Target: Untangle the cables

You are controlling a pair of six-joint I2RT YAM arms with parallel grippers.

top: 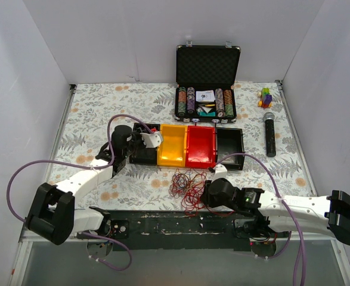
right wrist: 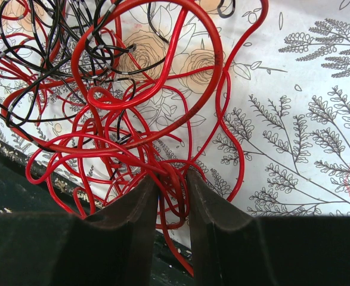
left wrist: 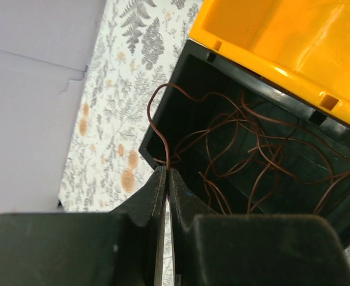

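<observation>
Left gripper (left wrist: 166,173) is clenched, pinching one brown cable (left wrist: 167,159) at the fingertips. The strand rises toward 12 o'clock from the tips, loops, then drops into the left black bin (left wrist: 180,77). More brown strands lie loose on that bin's floor. The yellow bin (left wrist: 282,36) touches it at 2 o'clock in the left wrist view.

Right gripper (right wrist: 172,179) is partly closed, grasping a bunch of red cables (right wrist: 163,128) between its fingers. The rest of the nest fans out toward 11 o'clock, with black strands (right wrist: 37,65) tangled in. The nest lies on the floral tablecloth (top: 103,113) at the table's near edge.

Top view: the nest is at 6 o'clock of the red bin (top: 200,146), close to it, and the right arm comes in from 3 o'clock. Bin row, 9 to 3 o'clock: left black, yellow, red, right black bin (top: 229,146). An open chip case (top: 207,65) sits at 12 o'clock of the row. A microphone (top: 270,134) lies at 3 o'clock of the row, with toy blocks (top: 265,97) beyond it.
</observation>
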